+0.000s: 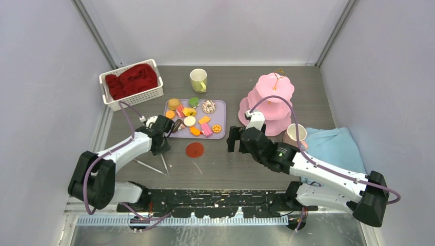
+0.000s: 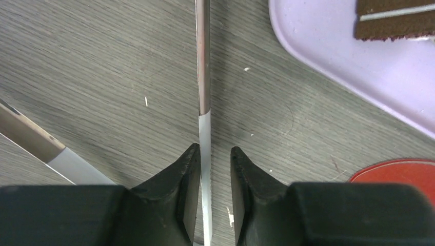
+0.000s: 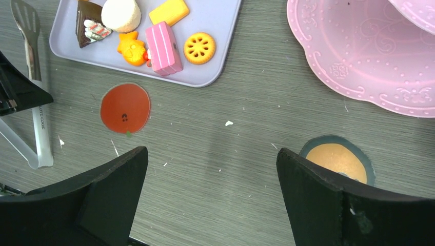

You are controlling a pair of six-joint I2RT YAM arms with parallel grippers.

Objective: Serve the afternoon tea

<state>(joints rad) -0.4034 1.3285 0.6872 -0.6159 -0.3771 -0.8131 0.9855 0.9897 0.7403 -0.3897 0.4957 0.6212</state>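
Left fingers (image 2: 187, 179) stand narrowly apart astride one thin arm of the tongs (image 2: 203, 61), unclamped, right fingers (image 3: 118, 179) wide apart, so the tongs could twist or slip out before reaching the pastries (image 1: 191, 121) on the tray (image 1: 220, 105)

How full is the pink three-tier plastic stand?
Empty, as far as visible: the pink stand shows bare tiers; the toy pastries sit on the lilac tray.

Left arm (image 1: 125, 148) and right arm (image 1: 320, 171): white links, bulky black joints, a purple cable (image 1: 132, 117) looping along each. A small green light (image 1: 280, 152) glows right of centre. The right gripper (image 3: 213, 154) has matte black wedge-shaped fingers (image 3: 102, 195).
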